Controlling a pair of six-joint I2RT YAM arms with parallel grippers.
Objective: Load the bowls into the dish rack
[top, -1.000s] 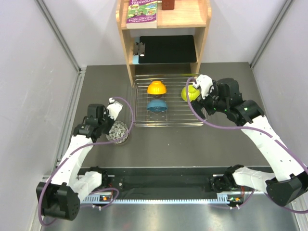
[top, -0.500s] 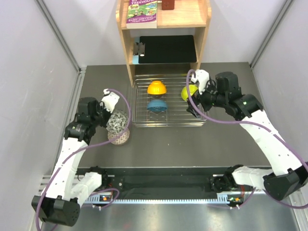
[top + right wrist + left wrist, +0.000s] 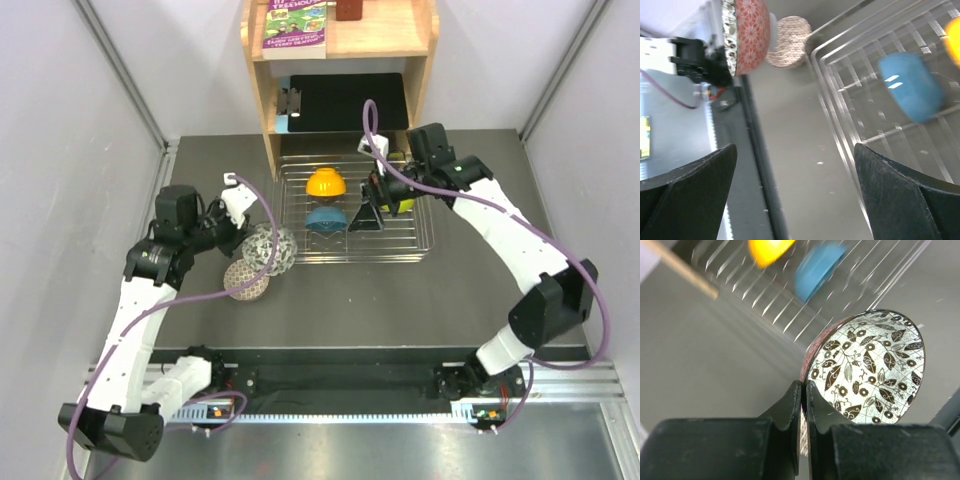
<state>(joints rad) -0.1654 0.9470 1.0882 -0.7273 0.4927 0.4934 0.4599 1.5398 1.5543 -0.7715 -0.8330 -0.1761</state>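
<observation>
Dark grey table (image 3: 400, 300), pale walls (image 3: 60, 120); left tool (image 3: 804, 385) pinches the patterned bowl (image 3: 870, 370), right tool (image 3: 795, 148) spread wide.

The left gripper (image 3: 804, 387) has lifted the leaf-patterned bowl (image 3: 272, 248) toward the dish rack's (image 3: 350, 260) left edge; the right gripper (image 3: 363, 217) has swung over the rack.

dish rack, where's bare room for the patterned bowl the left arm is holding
The silver wire dish rack is bare along its near strip and near right corner, in front of the round blue bowl. Farther back it is crowded: round orange bowl, round lime-green bowl, and the open right pincer between them.
</observation>
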